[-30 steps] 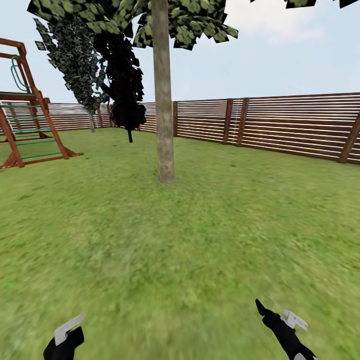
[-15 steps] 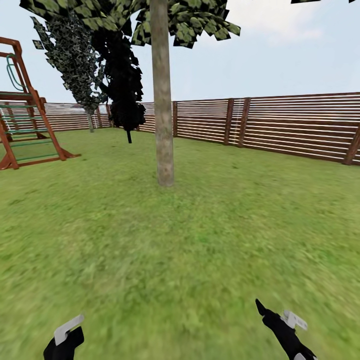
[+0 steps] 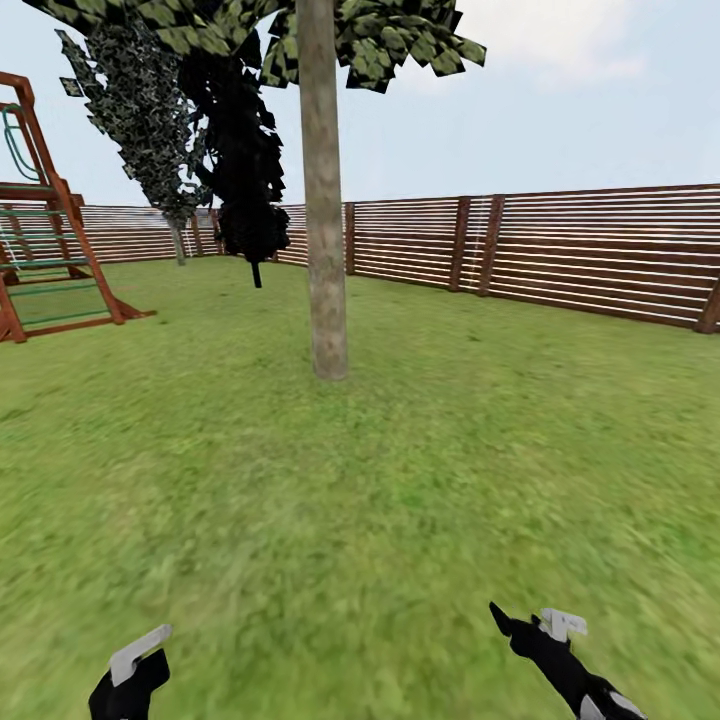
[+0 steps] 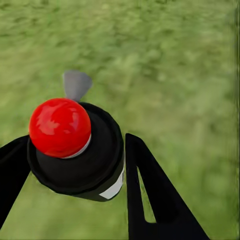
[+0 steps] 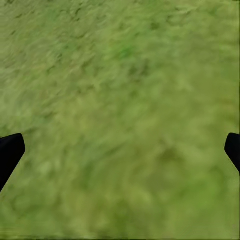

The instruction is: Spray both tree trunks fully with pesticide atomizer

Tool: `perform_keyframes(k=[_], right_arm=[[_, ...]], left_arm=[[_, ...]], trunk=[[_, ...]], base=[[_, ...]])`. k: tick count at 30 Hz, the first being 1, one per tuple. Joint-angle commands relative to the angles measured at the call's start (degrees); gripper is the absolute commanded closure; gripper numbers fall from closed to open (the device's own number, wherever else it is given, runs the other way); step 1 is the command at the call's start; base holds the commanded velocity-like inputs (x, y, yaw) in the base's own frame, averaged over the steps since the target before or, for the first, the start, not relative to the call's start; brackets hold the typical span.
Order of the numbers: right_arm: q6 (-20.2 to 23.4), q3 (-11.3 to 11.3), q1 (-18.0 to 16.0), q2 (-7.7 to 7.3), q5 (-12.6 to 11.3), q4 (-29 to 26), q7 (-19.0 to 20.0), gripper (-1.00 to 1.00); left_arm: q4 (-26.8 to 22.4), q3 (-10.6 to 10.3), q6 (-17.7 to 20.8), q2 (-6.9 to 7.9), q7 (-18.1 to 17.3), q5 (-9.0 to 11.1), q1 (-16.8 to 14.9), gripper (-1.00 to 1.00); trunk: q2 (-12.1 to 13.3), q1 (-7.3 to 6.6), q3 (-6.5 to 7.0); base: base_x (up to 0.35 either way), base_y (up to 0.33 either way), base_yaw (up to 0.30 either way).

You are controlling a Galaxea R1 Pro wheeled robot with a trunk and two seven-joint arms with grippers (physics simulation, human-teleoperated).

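Note:
The pesticide atomizer [image 4: 75, 145], a small black body with a red ball on its end, sits between the black fingers of my left gripper [image 4: 75, 155], which is shut on it. In the head view that left gripper [image 3: 125, 690] is low at the left edge of the lawn. My right gripper [image 3: 520, 628] hangs low at the right over bare grass. Its wrist view shows the right gripper [image 5: 120, 150] open, with its fingertips [image 5: 10, 152] wide apart. One tree [image 3: 325, 200] with a thick pale trunk stands straight ahead, several metres off, in the garden.
A brown slatted fence [image 3: 560, 250] closes the lawn at the back and right. A wooden climbing frame [image 3: 50, 250] stands at the far left. Dark thin-trunked trees [image 3: 245, 150] grow behind the pale trunk. Open grass [image 3: 350, 480] lies between me and the tree.
The whole view has shifted a little, and the tree and the fence look slightly nearer. My right gripper has moved a bit to the left. The left gripper still holds the atomizer.

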Motion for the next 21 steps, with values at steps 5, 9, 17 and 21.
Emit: perform_keyframes(k=[5,9,17,21], right_arm=[[0.9,4.2,-0.1,-0.04,0.2,-1.7,0.0,-1.0],[1.0,4.5,-0.1,-0.09,0.3,-2.6,0.0,-1.0],[1.0,4.8,-0.1,-0.02,0.3,-12.0,0.6,-1.0],[1.0,4.8,-0.1,-0.01,0.3,-12.4,0.6,-1.0]], left_arm=[[-7.0,-2.4,1.8,0.08,0.0,-0.2,-0.6,1.0],[-19.7,-5.3,15.6,0.14,0.1,-0.3,-0.8,1.0],[-23.1,-6.7,19.9,1.44,0.1,-0.2,-0.8,1.0],[-23.1,-6.8,20.0,2.94,0.1,-0.2,-0.8,1.0]], trunk=[[0.0,0.0,0.0],[0.0,0.0,0.0],[0.0,0.0,0.0],[0.0,0.0,0.0]], base=[[0.33,0.0,0.0],[0.331,0.0,0.0],[0.331,0.0,0.0],[0.331,0.0,0.0]])
